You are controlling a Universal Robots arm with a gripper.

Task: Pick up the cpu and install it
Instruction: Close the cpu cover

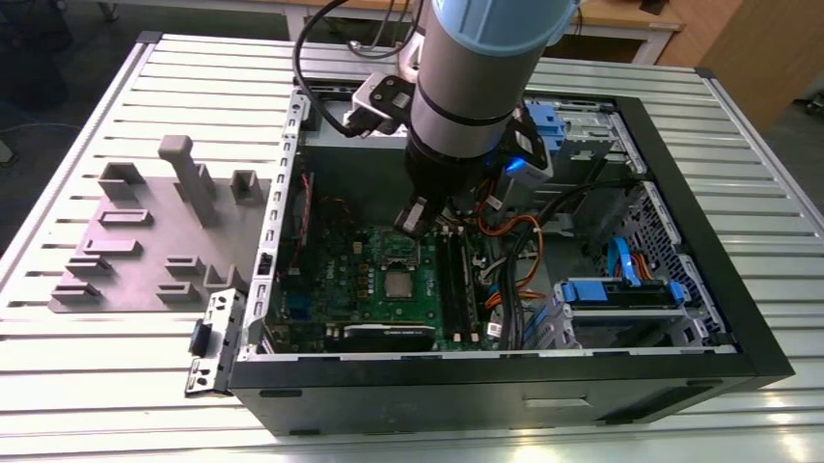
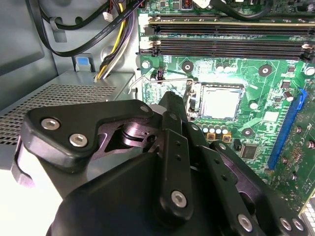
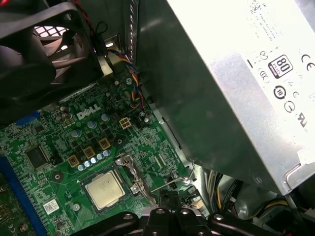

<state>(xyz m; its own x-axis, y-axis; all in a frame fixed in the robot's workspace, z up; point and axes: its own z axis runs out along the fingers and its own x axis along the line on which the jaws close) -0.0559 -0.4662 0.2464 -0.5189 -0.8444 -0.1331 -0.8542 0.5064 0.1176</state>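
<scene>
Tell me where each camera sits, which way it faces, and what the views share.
Exterior view: off the arm, above, looking down into the open computer case; the arm reaches in.
Second wrist view: on the arm, facing the motherboard past the black pincer.
First wrist view: on the arm, facing the board beside the grey metal box.
All show the cpu.

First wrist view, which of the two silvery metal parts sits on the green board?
The cpu, the small flat square in the socket; the large labelled grey box stands beside the board.
</scene>
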